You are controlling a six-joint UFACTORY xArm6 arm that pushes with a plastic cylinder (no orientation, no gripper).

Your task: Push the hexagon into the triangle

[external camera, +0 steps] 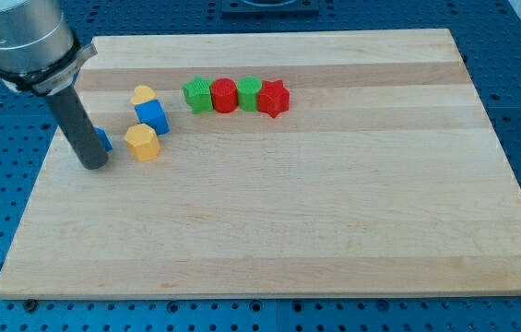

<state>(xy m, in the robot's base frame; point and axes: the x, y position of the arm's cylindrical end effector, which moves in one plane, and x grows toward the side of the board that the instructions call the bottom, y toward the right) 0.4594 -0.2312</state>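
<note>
A yellow hexagon (141, 142) lies at the board's left. A small blue block (104, 140), maybe the triangle, is just to the hexagon's left and is mostly hidden behind my rod, so I cannot tell its shape. My tip (93, 166) rests on the board at the left edge, just left of and a little below that blue block, and about a block's width left of the hexagon.
A blue cube (151, 116) sits just above the hexagon, with a yellow rounded block (143, 94) above it. Further right is a tight row: green star (198, 94), red cylinder (224, 95), green block (248, 93), red star (274, 99). The wooden board (315, 212) lies on a blue table.
</note>
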